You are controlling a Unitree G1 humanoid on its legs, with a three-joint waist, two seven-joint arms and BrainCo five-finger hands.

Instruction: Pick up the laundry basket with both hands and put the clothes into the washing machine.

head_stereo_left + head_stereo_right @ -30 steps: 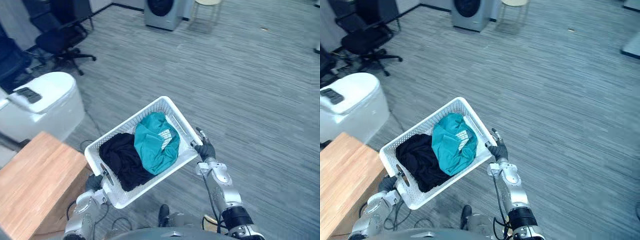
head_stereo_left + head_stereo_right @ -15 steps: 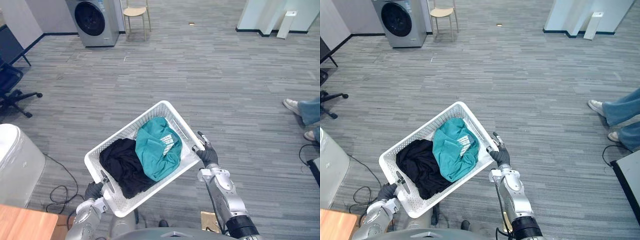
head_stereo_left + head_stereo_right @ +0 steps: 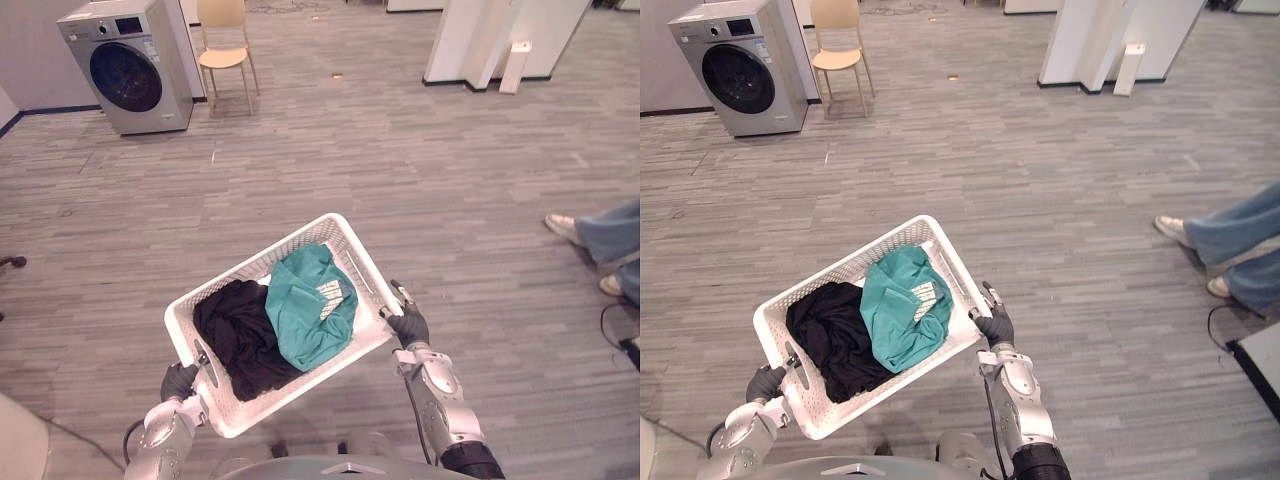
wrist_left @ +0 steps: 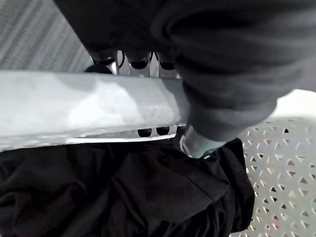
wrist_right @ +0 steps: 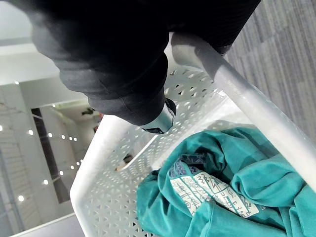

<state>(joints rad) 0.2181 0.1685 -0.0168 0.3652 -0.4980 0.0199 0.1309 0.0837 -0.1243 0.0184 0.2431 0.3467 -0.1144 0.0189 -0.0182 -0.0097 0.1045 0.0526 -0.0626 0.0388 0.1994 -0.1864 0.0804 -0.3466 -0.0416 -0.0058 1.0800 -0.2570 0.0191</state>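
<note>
Gripping the basket [image 3: 245,268] at its two short ends, both robot hands hold it clear of the floor [image 3: 450,180]. The left robot hand [image 3: 178,380] is clamped on the nearer end by the handle slot; in its wrist view the dark fingertips [image 4: 139,63] curl over the white rim and show again beneath it. The right robot hand [image 3: 408,325] is closed on the opposite end, the rim running under its ribbed cover and the thumb [image 5: 159,116] hooked down inside the perforated wall. The basket sits askew between them, its right end carried farther out than its left.

Both pieces of clothing lie inside the basket. A black garment [image 3: 235,335] is bunched just beside the left robot hand, touching that end wall. A teal garment [image 3: 305,310] is heaped toward the right robot hand, overlapping the black one at the middle, with a pale printed label [image 5: 210,186] turned upward.

The washer [image 3: 128,68] stands well apart from both robot hands, far ahead and out to the left hand's side, its round dark door facing the room. A chair [image 3: 225,40] stands just beside it. A white pillar [image 3: 470,40] rises far beyond the right robot hand, and a person's legs [image 3: 600,235] in jeans and pale shoes show off to that hand's outer side.
</note>
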